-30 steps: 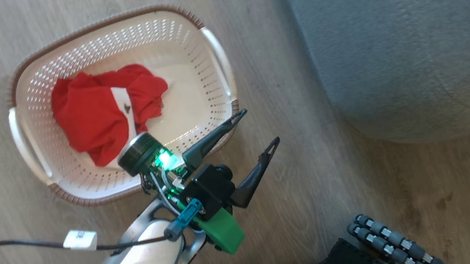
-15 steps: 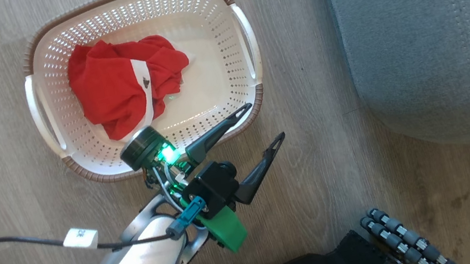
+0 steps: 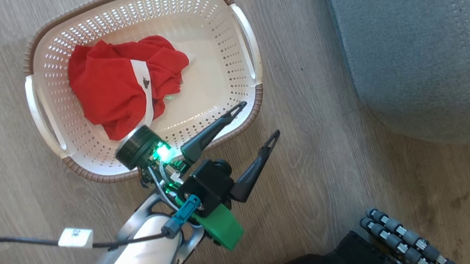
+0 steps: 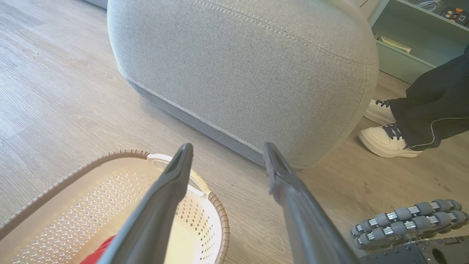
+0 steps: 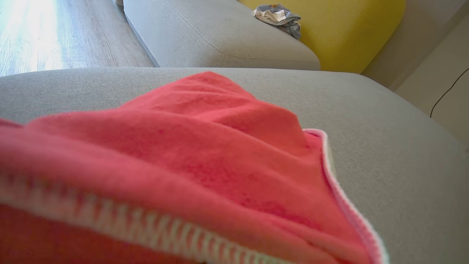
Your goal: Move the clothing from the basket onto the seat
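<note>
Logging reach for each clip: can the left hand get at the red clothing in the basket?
Probably yes: the left hand is open by the basket rim and the clothing lies uncovered, though the fingers point away from it.

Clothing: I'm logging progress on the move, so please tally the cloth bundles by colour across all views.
Red bundles: 2, one in the basket, one on the seat
Grey-white bundles: 1, crumpled on the far cushion
Total: 3
</note>
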Tool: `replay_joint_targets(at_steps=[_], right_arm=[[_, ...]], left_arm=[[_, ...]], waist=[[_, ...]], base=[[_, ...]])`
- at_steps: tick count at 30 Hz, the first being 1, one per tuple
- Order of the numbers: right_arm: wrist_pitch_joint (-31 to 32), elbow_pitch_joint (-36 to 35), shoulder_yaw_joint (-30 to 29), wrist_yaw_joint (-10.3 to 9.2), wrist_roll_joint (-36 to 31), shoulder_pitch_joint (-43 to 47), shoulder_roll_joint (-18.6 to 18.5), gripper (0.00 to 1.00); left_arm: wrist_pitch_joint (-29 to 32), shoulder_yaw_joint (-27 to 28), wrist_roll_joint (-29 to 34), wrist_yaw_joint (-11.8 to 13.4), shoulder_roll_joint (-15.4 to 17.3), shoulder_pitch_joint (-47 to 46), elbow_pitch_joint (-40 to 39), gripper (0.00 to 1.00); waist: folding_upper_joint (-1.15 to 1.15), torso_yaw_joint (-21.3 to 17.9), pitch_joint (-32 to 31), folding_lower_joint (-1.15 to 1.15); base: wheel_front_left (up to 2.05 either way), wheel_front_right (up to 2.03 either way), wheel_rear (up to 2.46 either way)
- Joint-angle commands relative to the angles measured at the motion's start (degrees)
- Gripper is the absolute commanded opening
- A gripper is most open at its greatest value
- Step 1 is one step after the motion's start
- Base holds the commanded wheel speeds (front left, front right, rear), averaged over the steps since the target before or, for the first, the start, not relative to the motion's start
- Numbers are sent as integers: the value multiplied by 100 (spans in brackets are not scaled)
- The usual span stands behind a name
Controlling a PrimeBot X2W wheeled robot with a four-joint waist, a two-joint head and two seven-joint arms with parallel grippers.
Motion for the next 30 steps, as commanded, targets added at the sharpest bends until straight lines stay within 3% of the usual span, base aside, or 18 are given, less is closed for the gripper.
replay_joint_targets(at_steps=[1, 10, 21, 30], right_arm=[[-36, -182, 6, -2, -43, 16, -122, 100], [-36, -76, 71, -2, -166, 313, -95, 100], [-36, 60, 525, -2, -254, 889, -144, 100], [-36, -880, 1122, -2, 93, 1464, 49, 100]], left_arm=[[-28, 145, 38, -5, 71, 23, -180, 100], [-28, 170, 22, -4, -89, 143, -80, 100], [-28, 206, -67, -4, -505, 303, 126, 100], [-28, 501, -131, 29, -757, 629, 242, 100]], waist=[[0, -6, -25, 0], [0, -65, -491, 0], [0, -95, -1606, 0], [0, -38, -2530, 0]], base=[[0, 0, 0], [0, 0, 0], [0, 0, 0], [0, 0, 0]])
